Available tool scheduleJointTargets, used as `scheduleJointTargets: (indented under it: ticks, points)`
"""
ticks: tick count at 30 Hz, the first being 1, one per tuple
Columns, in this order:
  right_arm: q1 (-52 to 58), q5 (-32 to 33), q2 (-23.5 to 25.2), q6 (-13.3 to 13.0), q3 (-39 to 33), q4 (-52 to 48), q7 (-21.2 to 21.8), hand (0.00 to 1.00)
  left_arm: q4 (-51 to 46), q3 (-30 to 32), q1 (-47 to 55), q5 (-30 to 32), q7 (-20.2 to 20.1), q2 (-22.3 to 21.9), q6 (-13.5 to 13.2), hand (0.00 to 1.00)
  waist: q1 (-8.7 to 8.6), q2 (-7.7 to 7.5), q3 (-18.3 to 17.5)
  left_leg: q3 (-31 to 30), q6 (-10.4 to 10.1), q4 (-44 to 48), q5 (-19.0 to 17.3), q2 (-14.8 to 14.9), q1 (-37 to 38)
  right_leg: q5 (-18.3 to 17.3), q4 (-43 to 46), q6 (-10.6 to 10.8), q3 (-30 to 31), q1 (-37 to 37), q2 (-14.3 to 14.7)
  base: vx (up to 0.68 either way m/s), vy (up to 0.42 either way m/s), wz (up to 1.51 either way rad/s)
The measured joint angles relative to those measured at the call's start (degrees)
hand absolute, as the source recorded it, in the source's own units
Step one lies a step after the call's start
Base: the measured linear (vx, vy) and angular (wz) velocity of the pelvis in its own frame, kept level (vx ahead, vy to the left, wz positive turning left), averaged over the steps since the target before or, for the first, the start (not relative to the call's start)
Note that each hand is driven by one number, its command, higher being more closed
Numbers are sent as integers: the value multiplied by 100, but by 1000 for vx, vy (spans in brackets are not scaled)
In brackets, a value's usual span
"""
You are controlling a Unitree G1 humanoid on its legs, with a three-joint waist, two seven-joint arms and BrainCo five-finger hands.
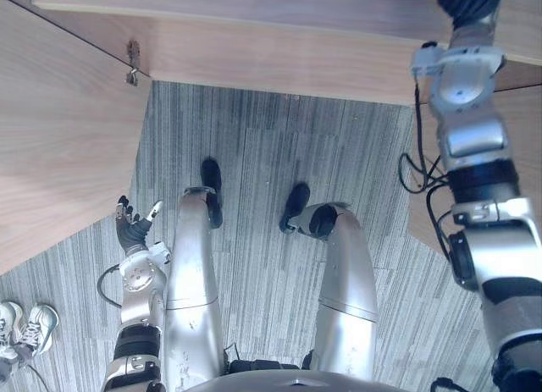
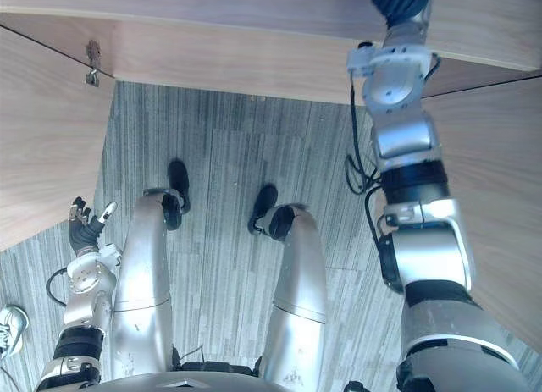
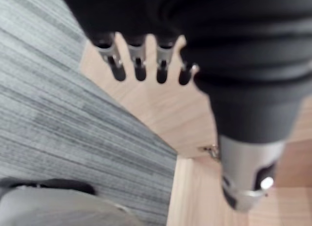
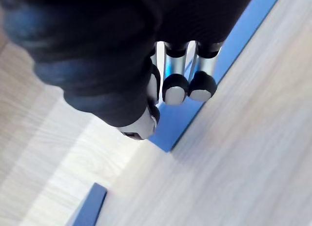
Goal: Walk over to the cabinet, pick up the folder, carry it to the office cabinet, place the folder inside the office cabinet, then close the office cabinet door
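Blue folder point(image 4: 178, 121) lies flat on a pale wooden shelf inside the cabinet point(image 4: 253, 157), at the far end of the scene, under the right hand point(image 4: 176, 84).

Nearest, the left hand point(image 1: 133, 227) hangs beside the robot's left side. Its fingers are straight and loosely spread and it holds nothing. In its wrist view they point at a wooden panel. Just outside it, at the lower left, a person's white sneakers point(image 1: 30, 324) stand on the grey striped carpet point(image 1: 254, 155).

Farther on, a wooden panel point(image 1: 59, 155) angles out along the left. It meets the cabinet's front edge point(image 1: 279, 57) at a small metal fitting point(image 1: 132, 63).

Farthest, the right arm reaches forward over that edge, with the wrist's dark cover at the upper border. In the right wrist view the fingers curl down onto the folder near its corner. The dark tips rest on the blue surface and the thumb is tucked close by the folder's edge, pinching it. Another blue strip point(image 4: 90, 206) lies apart on the same wood; what it is I cannot tell.
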Motion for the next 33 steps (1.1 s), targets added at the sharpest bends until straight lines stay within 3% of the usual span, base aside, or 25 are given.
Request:
scheduleJointTargets:
  ticks: [6,11,14,20,24,27,33]
  points:
    - [1473,-447,549,-7,-375,-1662,-6,100,-1,0,-31,98,5,-55,137,0,-22,-43,-135,78,4,-7,-124,85,435,5,-114,13,73,396,92,-31,23,-10]
    - [3181,-1132,1502,-54,-348,-2986,3,100,10,-39,14,540,-12,-172,306,0,-144,-103,-203,123,-30,-104,-306,162,1257,-30,-390,78,98,1239,186,-2,19,-10]
    - [4273,-1428,1893,-152,-211,-3459,44,100,57,-59,219,784,-18,-302,383,0,-194,-144,-532,273,-16,-337,-483,197,1886,-41,-758,123,99,1859,202,44,33,-13]
    - [6096,-1677,2558,-661,438,-4149,506,100,282,-290,900,1117,-45,-378,457,0,-344,-186,-979,546,19,-1002,-659,218,3545,43,-1736,369,134,3531,281,133,62,-8]
    - [6679,-1640,2838,-733,720,-4087,817,100,362,-316,1103,1185,-62,-424,472,0,-380,-192,-1102,719,33,-1409,-673,197,4224,189,-2267,412,141,4183,290,141,117,-11]
    - [7194,-1627,3026,-795,861,-3601,1090,100,601,-516,1377,1218,-64,-470,478,0,-435,-182,-1387,940,43,-1974,-629,180,4950,402,-2968,465,156,4844,321,132,88,-18]
    - [7051,-1915,3148,-662,651,-1248,1166,100,1420,-916,1494,1232,-136,-482,476,0,-482,-144,-1741,1296,12,-3487,-83,-51,6073,1064,-4497,545,279,5820,422,105,9,-13]
